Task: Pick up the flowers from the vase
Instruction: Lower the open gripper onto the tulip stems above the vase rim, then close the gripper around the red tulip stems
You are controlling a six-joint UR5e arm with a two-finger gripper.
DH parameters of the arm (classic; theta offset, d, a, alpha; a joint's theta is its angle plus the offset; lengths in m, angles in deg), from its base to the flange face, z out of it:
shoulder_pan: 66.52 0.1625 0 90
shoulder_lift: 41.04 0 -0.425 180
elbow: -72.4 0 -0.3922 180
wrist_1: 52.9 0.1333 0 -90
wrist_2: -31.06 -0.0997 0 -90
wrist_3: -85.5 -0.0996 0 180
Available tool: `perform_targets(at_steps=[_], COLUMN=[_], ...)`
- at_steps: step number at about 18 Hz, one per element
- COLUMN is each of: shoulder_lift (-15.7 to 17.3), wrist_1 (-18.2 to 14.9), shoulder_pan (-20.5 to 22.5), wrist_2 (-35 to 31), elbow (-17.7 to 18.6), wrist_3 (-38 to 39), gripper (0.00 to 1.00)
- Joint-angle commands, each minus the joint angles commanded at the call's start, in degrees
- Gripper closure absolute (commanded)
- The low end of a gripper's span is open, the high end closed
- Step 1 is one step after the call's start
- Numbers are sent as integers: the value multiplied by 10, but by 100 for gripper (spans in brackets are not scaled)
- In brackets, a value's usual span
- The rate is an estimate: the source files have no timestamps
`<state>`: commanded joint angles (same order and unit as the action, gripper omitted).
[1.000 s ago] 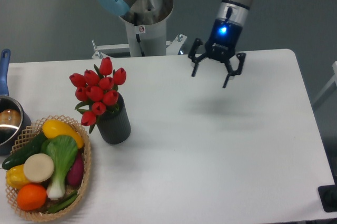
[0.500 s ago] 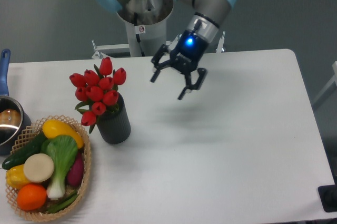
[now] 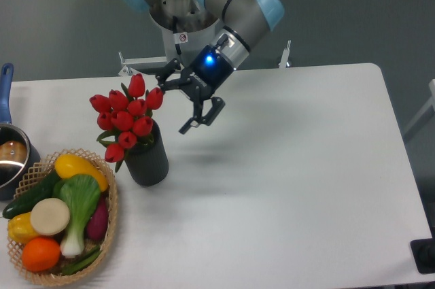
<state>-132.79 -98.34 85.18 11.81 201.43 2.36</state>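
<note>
- Swinging in from just right of the table's centre, the gripper [image 3: 182, 104] has moved a short way left within the last second and now hangs just to the right of the flowers [image 3: 127, 117].
- Tilted well off vertical, it points its fingers down and to the left, toward the bunch; a second ago it hung less tilted over the right half of the table.
- Its fingers are spread apart and hold nothing. The upper one reaches close to the rightmost tulip bud, though from this 1 view I cannot tell whether it touches it.
- The flowers have not shifted: they stand in the vase [image 3: 147, 156], buds up and leaning slightly left, with green leaves spilling over the rim.
- The vase sits upright on the left part of the table, just beside the basket [image 3: 110, 224] of vegetables and near the pot [image 3: 12, 156] at the left edge.
- What this means, as I judge it: the approach is nearly done and the grasp not yet begun. The open fingers need to come around the stems or the bunch from the right side before closing.
- 1 risk: a sideways push on the buds could tip the vase toward the basket.
</note>
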Motion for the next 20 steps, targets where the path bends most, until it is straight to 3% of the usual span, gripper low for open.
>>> perform_targets(at_steps=[10, 11, 13, 16, 17, 20], shoulder_lift=[-29, -30, -33, -41, -40, -31], wrist_1=[0, 0, 0, 0, -1, -1], shoulder_pan=[-54, -54, -54, -53, -53, -50], wrist_2=[2, 1, -5, -8, -8, -14], elbow=[-12, -14, -22, -39, -39, -39], wrist_3=[-9, -9, -9, -4, -4, -3], gripper=[1, 12, 48, 91, 100, 100])
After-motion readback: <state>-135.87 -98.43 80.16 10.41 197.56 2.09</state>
